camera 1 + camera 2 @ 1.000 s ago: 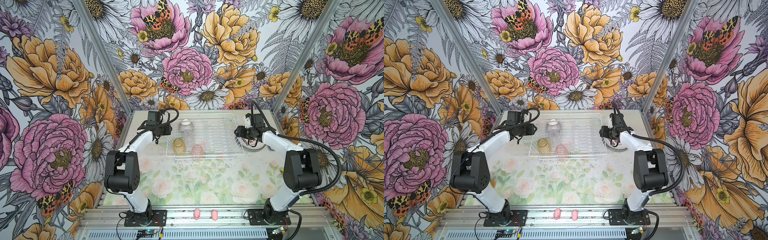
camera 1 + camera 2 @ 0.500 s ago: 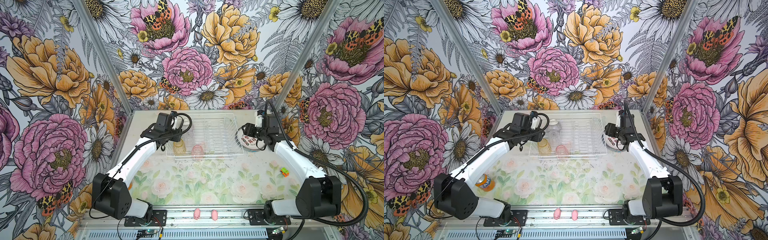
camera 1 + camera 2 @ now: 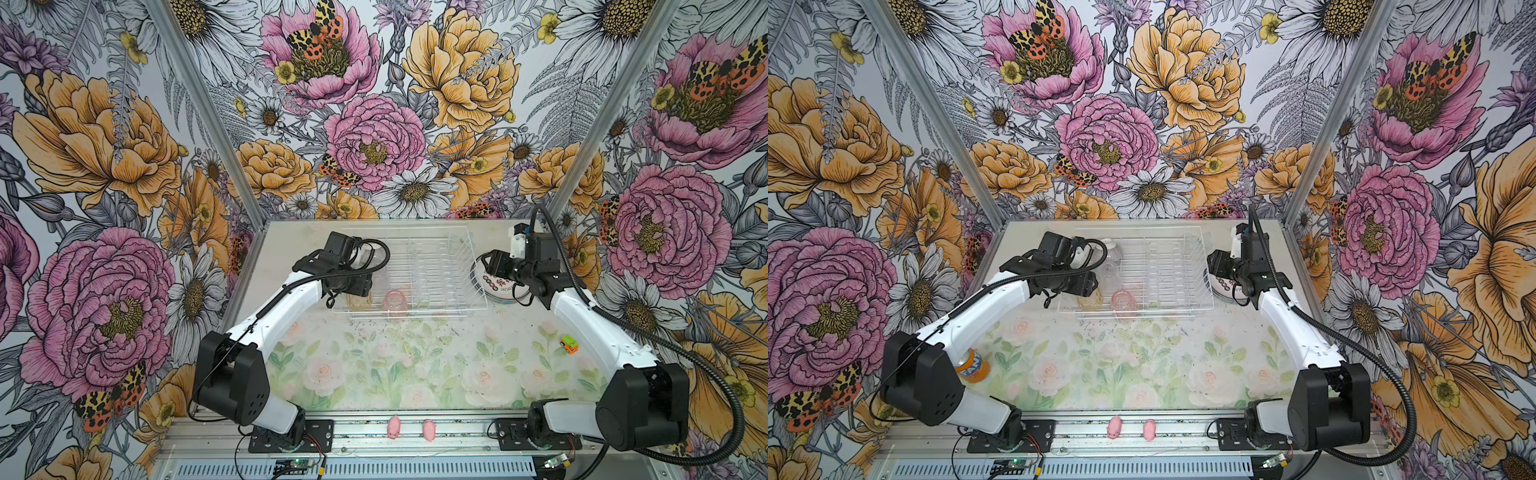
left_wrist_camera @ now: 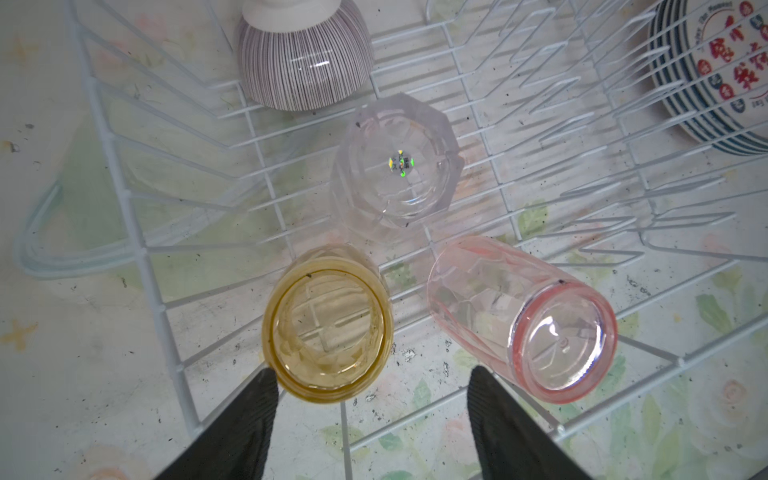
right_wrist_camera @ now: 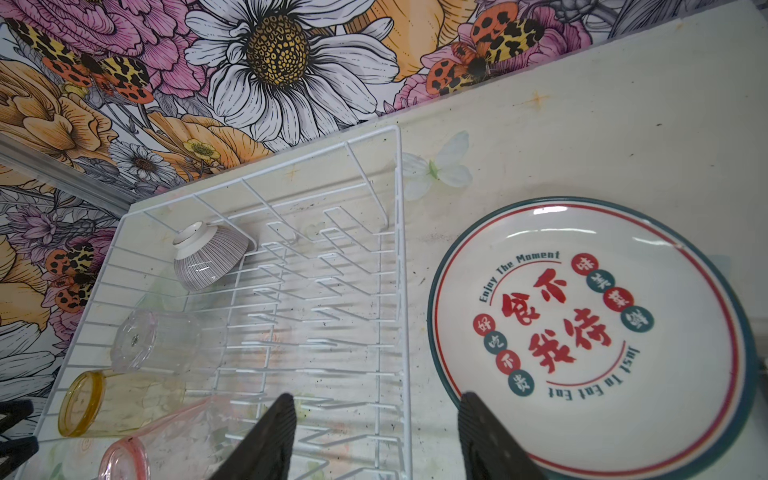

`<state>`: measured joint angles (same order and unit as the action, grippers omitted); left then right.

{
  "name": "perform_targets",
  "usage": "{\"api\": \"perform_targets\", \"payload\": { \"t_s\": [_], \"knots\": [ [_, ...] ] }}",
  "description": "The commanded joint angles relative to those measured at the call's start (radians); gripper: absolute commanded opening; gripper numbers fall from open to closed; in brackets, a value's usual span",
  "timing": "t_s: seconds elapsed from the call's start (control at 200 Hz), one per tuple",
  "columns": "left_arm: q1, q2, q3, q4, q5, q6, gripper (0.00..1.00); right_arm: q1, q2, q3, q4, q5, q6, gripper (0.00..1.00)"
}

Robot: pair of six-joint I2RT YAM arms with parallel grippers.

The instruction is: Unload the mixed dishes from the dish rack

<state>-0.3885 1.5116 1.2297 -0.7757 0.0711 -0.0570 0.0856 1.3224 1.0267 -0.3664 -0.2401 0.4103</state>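
The white wire dish rack [image 3: 419, 309] [image 3: 1142, 309] stands at the back of the table. In it are a ribbed bowl [image 4: 305, 62] [image 5: 208, 257] turned upside down, a clear tumbler [image 4: 399, 166], an amber tumbler [image 4: 328, 324] and a pink tumbler [image 4: 519, 316] [image 3: 395, 301], both on their sides. My left gripper [image 4: 372, 374] hangs open over the rack's front left. The amber tumbler's rim is by one fingertip, and nothing is between the jaws. A stack of printed plates [image 5: 582, 324] [image 3: 498, 286] lies on the table right of the rack. My right gripper [image 5: 376, 397] is open above the rack's side rim and the plates' edge.
Two pink pig figures [image 3: 393, 428] [image 3: 429, 430] sit on the front rail. A small green-orange toy car [image 3: 568, 344] lies at the right of the table. An orange soda can [image 3: 971, 365] stands behind the left arm's elbow. Flowered walls close in three sides.
My left gripper has swung from the rack's far left corner to above the tumblers, and its jaws have widened. The right gripper has stayed over the plates while its arm drew back.
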Motion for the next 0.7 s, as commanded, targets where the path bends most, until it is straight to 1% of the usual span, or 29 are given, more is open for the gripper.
{"api": "perform_targets", "payload": {
  "t_s": [0.0, 0.055, 0.38, 0.56, 0.696],
  "knots": [
    [0.001, 0.023, 0.022, -0.014, 0.023, -0.021, 0.75, 0.005, -0.020, -0.011, 0.009, -0.006, 0.011, 0.64],
    [0.003, 0.031, 0.025, -0.014, 0.019, -0.021, 0.79, 0.005, -0.018, -0.011, 0.008, -0.007, 0.010, 0.64],
    [0.012, 0.047, 0.028, -0.021, 0.002, -0.015, 0.79, 0.005, -0.007, -0.013, 0.010, -0.007, 0.011, 0.64],
    [-0.021, -0.001, 0.036, -0.017, -0.066, 0.000, 0.80, 0.005, -0.002, -0.013, 0.011, -0.010, 0.010, 0.64],
    [-0.026, -0.047, 0.042, -0.018, -0.088, 0.002, 0.80, 0.004, 0.008, -0.010, 0.010, -0.014, 0.012, 0.64]
  ]
}}
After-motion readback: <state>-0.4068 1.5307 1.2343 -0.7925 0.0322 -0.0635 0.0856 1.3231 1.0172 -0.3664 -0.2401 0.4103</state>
